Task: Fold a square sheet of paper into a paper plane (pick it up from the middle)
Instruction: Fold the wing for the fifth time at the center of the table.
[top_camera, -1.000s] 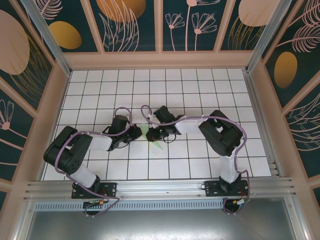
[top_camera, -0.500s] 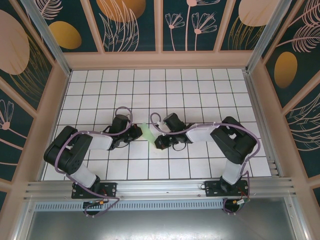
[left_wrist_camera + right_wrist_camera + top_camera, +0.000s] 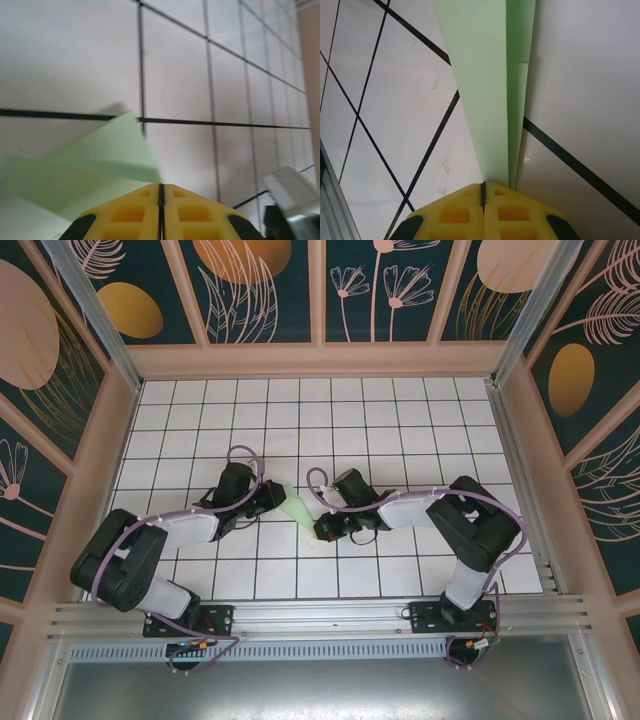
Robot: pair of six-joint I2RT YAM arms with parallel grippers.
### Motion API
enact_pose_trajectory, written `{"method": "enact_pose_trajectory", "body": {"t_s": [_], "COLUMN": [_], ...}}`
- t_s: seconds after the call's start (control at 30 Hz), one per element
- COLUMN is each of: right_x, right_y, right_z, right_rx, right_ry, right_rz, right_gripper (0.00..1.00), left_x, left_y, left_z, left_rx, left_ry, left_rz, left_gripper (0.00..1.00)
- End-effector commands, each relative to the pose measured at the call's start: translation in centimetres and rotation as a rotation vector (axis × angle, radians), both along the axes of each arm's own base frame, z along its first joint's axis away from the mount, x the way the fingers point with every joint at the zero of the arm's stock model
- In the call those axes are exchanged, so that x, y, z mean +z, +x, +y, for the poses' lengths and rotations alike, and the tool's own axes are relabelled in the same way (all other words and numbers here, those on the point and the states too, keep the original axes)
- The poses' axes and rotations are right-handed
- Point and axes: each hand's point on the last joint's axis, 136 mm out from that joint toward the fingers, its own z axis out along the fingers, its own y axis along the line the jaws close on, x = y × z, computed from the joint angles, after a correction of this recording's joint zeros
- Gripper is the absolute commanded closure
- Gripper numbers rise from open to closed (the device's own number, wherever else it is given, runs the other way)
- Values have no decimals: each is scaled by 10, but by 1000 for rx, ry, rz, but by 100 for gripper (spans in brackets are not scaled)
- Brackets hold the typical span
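Right claw (image 3: 483, 184) is clenched, its yellow fingers pressed together on the narrow end of the pale green paper plane (image 3: 296, 506), which runs straight out ahead of its tips over the white-tiled tabletop (image 3: 400, 420). Left claw (image 3: 161, 187) also looks clenched, with the paper's wider end just ahead and to the left of its tips. Whether it pinches the paper I cannot tell.

Overhead; wrist close-ups on paper plane (image 3: 296, 506)
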Motion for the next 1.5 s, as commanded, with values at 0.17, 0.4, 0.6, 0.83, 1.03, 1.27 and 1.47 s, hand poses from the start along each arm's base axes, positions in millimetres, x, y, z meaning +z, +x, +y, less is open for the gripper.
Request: {"method": "enact_pose_trajectory", "body": {"t_s": [0.17,0.4,0.6,0.83,1.03,1.27,1.47], "right_x": [-44,-47,-51,-58,-57,-51,-24], "right_y": [-27,-28,-34,-43,-46,-44,-27], "right_z": [-37,-39,-46,-57,-59,-55,-37], "right_rx": [-27,-31,-32,-37,-41,-38,-44], "right_ry": [-193,-202,-221,-238,-230,-206,-127], "right_rz": [152,162,176,200,208,198,138], "right_gripper": [100,100,100,100,100,100,96], "left_x": [-15,-42,-61,-71,-71,-67,-47], "left_y": [-20,-28,-22,-11,5,24,34], "left_z": [-35,-38,-13,28,71,105,129], "left_rx": [-110,-152,-78,7,139,241,334], "left_ry": [5,61,196,249,264,345,466], "left_rz": [37,72,83,107,118,121,98], "left_gripper": [90,92,93,93,92,93,81]}}
